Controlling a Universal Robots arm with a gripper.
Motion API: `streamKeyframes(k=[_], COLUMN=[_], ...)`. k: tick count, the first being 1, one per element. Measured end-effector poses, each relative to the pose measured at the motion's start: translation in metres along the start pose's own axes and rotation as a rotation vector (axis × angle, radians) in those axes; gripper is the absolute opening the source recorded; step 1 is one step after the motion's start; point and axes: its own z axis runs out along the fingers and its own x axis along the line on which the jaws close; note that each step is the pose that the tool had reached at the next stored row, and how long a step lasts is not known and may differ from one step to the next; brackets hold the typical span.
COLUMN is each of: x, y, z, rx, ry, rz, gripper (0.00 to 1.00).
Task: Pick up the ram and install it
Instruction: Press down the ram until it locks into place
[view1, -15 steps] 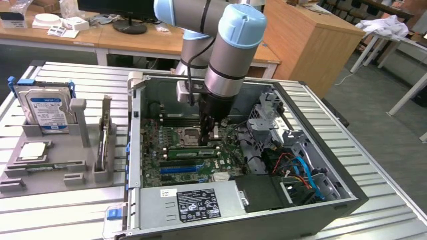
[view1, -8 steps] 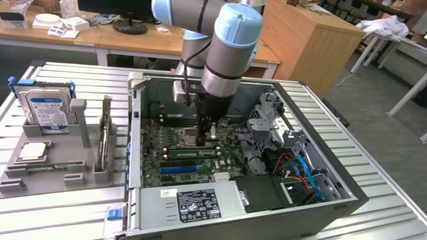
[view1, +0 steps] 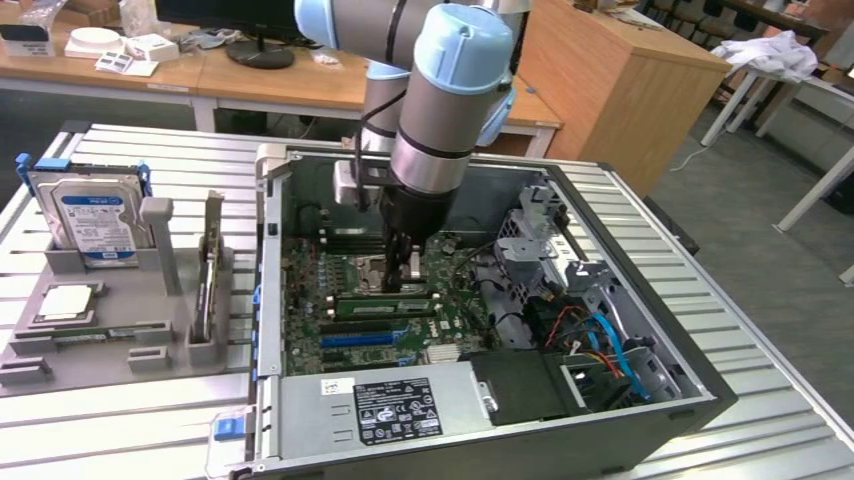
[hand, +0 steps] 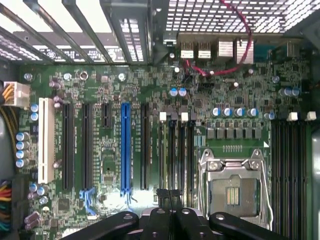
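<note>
Claw (view1: 406, 268) is down inside the open PC case (view1: 641, 400), over the motherboard (view1: 350, 330) next to the CPU socket (hand: 232, 182), fingers (hand: 167, 217) pressed together. A ram (view1: 384, 303) stick lies seated in a memory slot just in front of the claw in the exterior view; the claw is not gripping it. Wrist view: fingertips sit above the memory slots (hand: 180, 150) with white end clips. Hard drive (view1: 96, 215) stands in a gray holder (view1: 94, 345) on the surface (view1: 120, 420), on the exterior view's left.
</note>
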Motion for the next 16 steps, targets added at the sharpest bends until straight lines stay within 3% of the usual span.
streamKeyframes(k=[16], x=[0.000], y=[0.0164], z=[0.0005], rx=[0.0005], ry=[0.0000], rz=[0.000], gripper=[0.11])
